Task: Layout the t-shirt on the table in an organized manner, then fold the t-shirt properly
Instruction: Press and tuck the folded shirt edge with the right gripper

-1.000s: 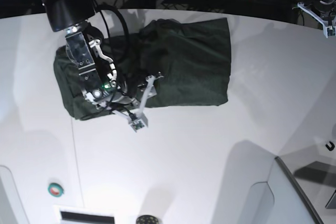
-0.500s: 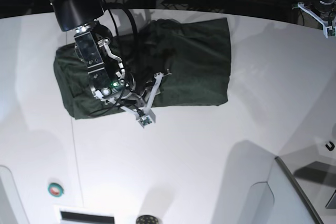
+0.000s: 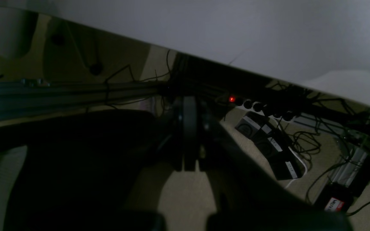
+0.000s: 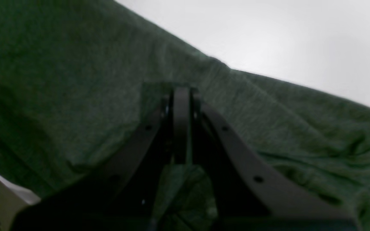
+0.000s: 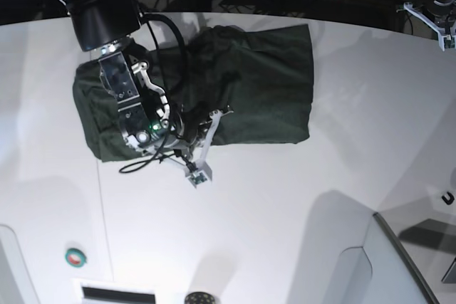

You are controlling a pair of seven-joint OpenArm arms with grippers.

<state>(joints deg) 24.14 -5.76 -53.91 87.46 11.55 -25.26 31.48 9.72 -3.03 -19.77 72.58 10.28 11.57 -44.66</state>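
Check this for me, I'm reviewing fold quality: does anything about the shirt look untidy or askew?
The t-shirt is folded into a rough rectangle on the table, but unevenly: its upper left corner is bunched and rumpled, and wrinkles run across it. The right gripper is shut over the cloth near the front edge. Nothing looks damaged.

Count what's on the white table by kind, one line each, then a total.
Green t-shirt: 1
Robot arms over the table: 1, the right gripper
Round green-and-red button: 1
Total: 3
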